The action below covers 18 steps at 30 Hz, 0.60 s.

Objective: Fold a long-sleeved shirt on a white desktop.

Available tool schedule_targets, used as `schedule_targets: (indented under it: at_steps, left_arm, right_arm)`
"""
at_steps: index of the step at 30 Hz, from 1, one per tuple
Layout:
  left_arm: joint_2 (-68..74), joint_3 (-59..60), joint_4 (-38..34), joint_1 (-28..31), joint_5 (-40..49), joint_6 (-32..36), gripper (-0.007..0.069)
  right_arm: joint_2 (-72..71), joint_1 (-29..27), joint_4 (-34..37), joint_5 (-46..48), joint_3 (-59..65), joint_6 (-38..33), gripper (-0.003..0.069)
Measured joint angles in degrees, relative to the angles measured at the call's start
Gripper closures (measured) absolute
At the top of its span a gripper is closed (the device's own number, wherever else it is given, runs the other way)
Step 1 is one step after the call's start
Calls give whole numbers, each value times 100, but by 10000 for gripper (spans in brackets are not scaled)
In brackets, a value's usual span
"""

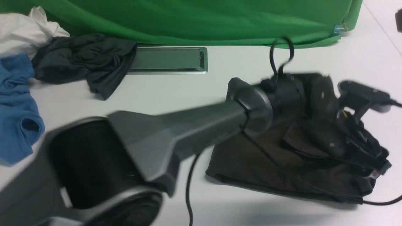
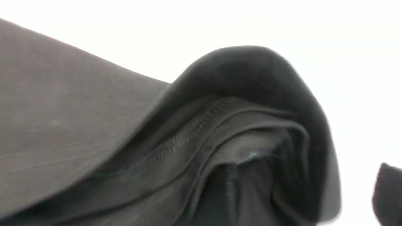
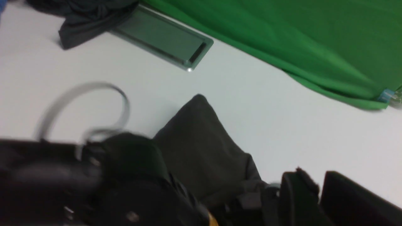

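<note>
- Nearest you: the left arm [image 1: 176,131] fills the near-left of the white desktop [image 1: 188,91] and reaches across to its right side.
- The long-sleeved shirt [image 1: 267,169] lies toward the desktop's right edge, nearer the front than the back. It's a compact dark bundle with no sleeve trailing out.
- The left wrist view shows stacked layers and a stitched hem. The top layer is humped up, not flat.
- The left gripper [image 1: 377,160] is over the shirt's right end. Its jaws stand wide open and have no cloth.
- The right gripper [image 3: 317,177] shows only in its own wrist view, high above the desktop. Its fingers are a sliver apart with white showing between, and nothing is visibly gripped.
- My read: the main folds look done. What's left for you is to flatten the hump and the shirt's upstanding far corner, and pull both arms clear.
- Farther back are a metal hatch [image 1: 166,59] and a dark grey garment [image 1: 84,59]. A blue shirt [image 1: 15,110] and a white cloth [image 1: 22,28] sit by the far-left corner, and a green backdrop [image 1: 204,18] runs along the far edge. None of these are in play.
</note>
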Motion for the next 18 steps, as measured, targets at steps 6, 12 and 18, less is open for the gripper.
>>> schedule_targets:
  at_steps: [6, 12, 18]
  left_arm:
    - [-833, -10, 1266, 865, 840, -1156, -68]
    - [-1059, 249, 1739, 2198, 2168, -1633, -68]
    - [-1062, 1306, 936, 2709, 2238, -1351, -68]
  right_arm:
    - [0, 0, -11, -86, -60, 170, 335]
    - [135, 0, 38, -362, 468, 31, 209]
    - [964, 0, 38, -704, 1536, -114, 203]
